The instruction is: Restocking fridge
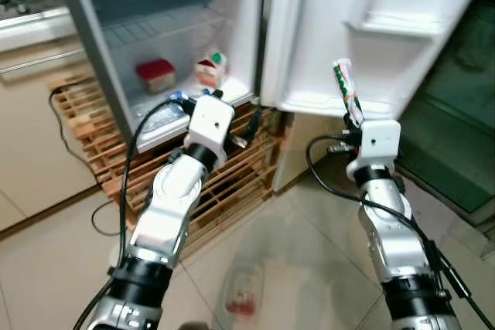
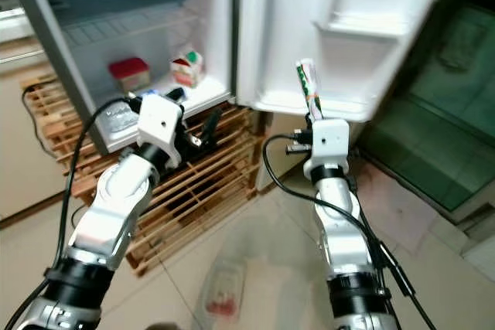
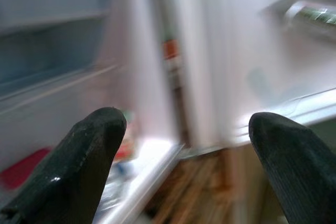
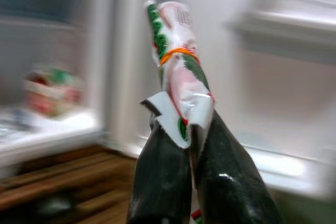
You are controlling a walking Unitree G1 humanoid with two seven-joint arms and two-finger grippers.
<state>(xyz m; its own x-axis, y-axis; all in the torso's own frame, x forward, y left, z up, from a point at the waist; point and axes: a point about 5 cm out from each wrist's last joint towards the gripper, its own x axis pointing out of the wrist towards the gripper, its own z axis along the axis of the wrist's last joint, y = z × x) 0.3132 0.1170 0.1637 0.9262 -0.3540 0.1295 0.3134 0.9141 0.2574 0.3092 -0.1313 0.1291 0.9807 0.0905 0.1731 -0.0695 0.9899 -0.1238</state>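
A tiled kitchen floor runs up to an open white fridge standing on a slatted wooden pallet. The rolled green-and-white plastic packet bound by an orange rubber band stands upright, clamped in the right gripper, just before the lower shelf of the open white fridge door on the right. The left gripper, fingers spread and empty, hovers near the fridge's bottom shelf, where a red box and a small carton sit. To do this well, I'd lift the packet over the door shelf's lip before releasing.
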